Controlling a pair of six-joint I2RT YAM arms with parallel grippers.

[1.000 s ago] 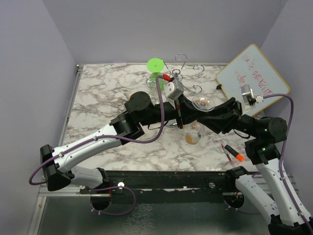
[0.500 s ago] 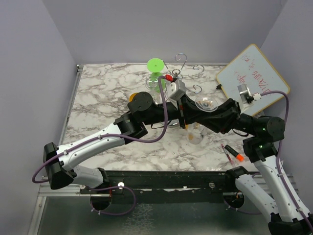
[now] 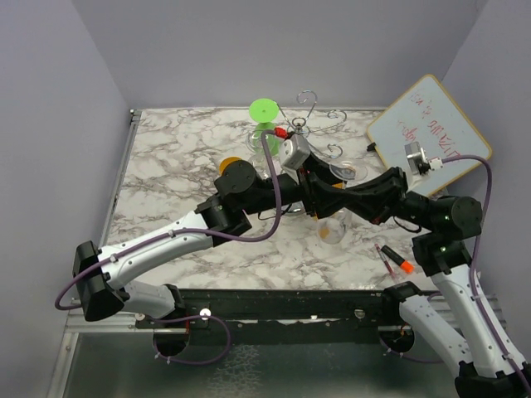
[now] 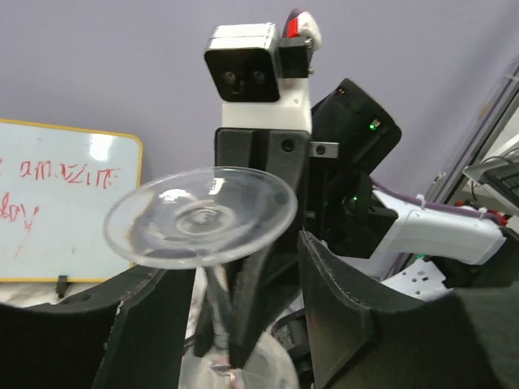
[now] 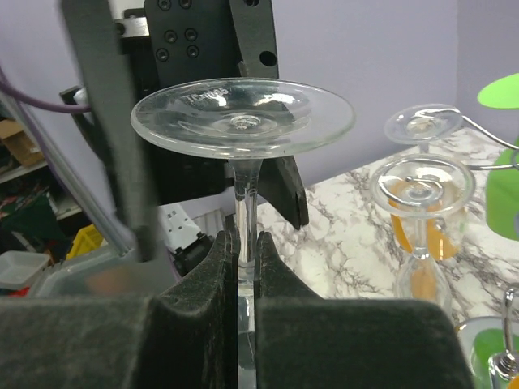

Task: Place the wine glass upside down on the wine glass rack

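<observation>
Clear wine glass hangs foot-up, stem pinched in right jaws, left jaws gaping around it.

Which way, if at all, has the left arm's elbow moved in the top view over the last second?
Yes. The left arm's elbow has moved slightly right, toward the whiteboard, uncovering an orange glass that it hid before.

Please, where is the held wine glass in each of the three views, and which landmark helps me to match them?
Top external: wine glass right of centre, where the arms meet.
Left wrist: wine glass left of centre, foot up.
Right wrist: wine glass centre, stem in the right tool.
Landmark: whiteboard, top and left wrist only; green glass joins top and right wrist.
</observation>
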